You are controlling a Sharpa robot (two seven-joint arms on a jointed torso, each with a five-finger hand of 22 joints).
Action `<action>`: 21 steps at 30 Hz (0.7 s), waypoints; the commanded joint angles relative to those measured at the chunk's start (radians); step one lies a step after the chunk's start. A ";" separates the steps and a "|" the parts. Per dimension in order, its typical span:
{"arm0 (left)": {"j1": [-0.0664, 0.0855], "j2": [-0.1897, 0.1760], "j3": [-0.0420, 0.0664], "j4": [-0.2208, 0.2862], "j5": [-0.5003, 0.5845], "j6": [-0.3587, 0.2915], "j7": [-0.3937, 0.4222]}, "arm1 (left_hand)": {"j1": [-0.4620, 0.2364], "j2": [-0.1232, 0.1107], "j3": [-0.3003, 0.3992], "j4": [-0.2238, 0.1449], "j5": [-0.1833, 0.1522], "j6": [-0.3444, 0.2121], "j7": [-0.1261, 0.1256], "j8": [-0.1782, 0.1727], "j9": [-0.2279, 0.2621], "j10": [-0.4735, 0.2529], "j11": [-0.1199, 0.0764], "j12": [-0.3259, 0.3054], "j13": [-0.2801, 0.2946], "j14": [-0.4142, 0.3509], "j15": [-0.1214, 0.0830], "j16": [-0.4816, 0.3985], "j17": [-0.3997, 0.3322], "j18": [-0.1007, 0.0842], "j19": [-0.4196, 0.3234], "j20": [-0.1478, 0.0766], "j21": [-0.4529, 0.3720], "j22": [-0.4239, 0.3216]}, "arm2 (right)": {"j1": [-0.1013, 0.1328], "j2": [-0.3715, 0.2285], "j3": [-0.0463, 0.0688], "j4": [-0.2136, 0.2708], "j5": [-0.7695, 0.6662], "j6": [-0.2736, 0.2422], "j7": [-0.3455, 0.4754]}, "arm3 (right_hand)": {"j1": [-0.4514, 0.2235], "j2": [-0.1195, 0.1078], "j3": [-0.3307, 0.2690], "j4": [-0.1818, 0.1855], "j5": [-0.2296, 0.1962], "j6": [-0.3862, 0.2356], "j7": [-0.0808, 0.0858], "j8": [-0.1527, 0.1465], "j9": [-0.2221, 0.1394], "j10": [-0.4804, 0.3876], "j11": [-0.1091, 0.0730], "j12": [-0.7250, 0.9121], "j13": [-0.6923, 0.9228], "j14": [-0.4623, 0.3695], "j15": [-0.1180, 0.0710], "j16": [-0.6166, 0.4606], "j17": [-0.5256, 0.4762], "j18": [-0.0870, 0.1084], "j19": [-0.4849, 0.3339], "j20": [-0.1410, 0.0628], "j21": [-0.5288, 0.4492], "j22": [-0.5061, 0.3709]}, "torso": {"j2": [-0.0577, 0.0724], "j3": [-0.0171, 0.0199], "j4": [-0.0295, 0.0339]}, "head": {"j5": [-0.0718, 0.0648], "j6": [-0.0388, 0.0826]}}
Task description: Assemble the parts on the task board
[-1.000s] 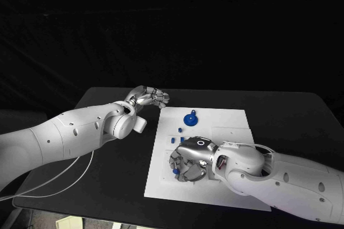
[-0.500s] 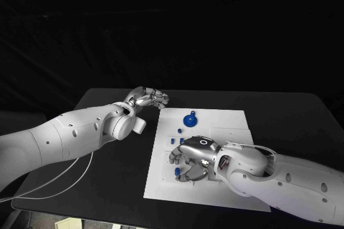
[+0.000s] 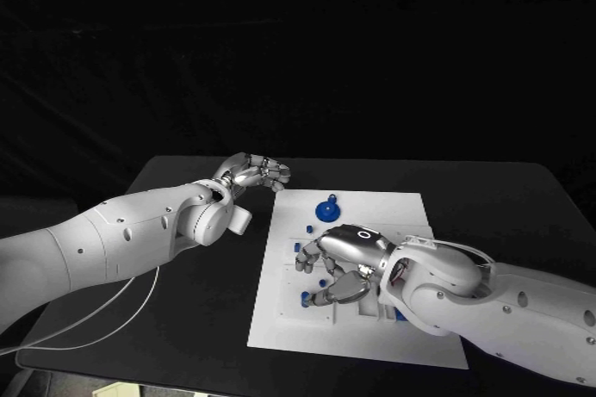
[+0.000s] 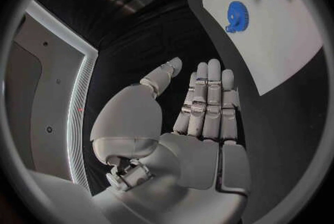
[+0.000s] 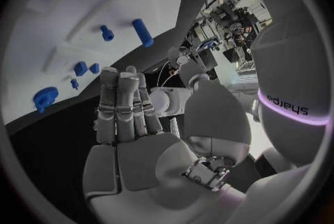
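Blue gear [image 3: 328, 210] flat on task board [image 3: 398, 212], stub pointing away.

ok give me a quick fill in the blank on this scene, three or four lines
1. The blue gear lies on the white task ____.
2. The right hand hovers above the board and holds ____.
3. The left hand is over the ____ table, beside the board's far corner.
4. Seen from the robot's head, the gear lies ____ from the robot than the right hand.

Missing words: board; nothing; black; farther
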 commanded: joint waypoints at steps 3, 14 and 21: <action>0.000 0.003 0.000 -0.005 0.004 0.002 0.008 | 0.000 0.007 -0.003 0.000 0.003 -0.005 -0.001 0.005 -0.001 -0.003 0.005 -0.006 -0.001 0.004 0.002 -0.006 0.001 -0.005 -0.001 0.007 -0.006 0.001 | 0.034 -0.034 0.021 0.002 0.229 0.002 -0.010 | -0.013 0.033 0.015 0.020 -0.009 -0.002 -0.003 0.002 0.002 0.007 -0.008 0.004 -0.007 0.014 -0.004 0.016 0.001 0.031 0.015 -0.008 0.014 0.019 | -0.001 0.0002 -0.0002 | -0.011 0.009; -0.004 0.011 0.000 -0.015 0.006 0.006 0.008 | -0.001 0.008 -0.003 0.001 0.003 -0.004 -0.001 0.006 -0.001 -0.003 0.005 -0.006 -0.001 0.005 0.002 -0.007 0.003 -0.005 0.000 0.007 -0.007 0.002 | 0.123 -0.134 0.039 -0.063 0.402 0.122 -0.138 | 0.027 0.084 0.086 0.023 -0.063 0.039 -0.024 0.026 0.013 0.149 -0.055 0.091 0.042 0.024 -0.047 0.049 -0.006 0.031 0.035 -0.022 0.037 0.016 | -0.004 -0.0006 -0.0027 | -0.037 0.027; -0.010 0.015 0.000 -0.018 0.015 0.011 0.013 | -0.002 0.008 -0.003 0.001 0.003 -0.004 -0.001 0.006 -0.001 -0.002 0.005 -0.006 -0.001 0.006 0.002 -0.008 0.004 -0.005 0.000 0.007 -0.007 0.002 | 0.145 -0.185 0.038 -0.112 0.495 0.296 -0.280 | -0.019 0.070 0.153 0.114 -0.168 0.038 -0.072 0.028 0.038 0.161 -0.100 0.427 0.379 0.026 -0.073 0.085 -0.016 0.031 0.052 -0.033 0.047 0.004 | -0.015 -0.0014 -0.0099 | -0.080 0.037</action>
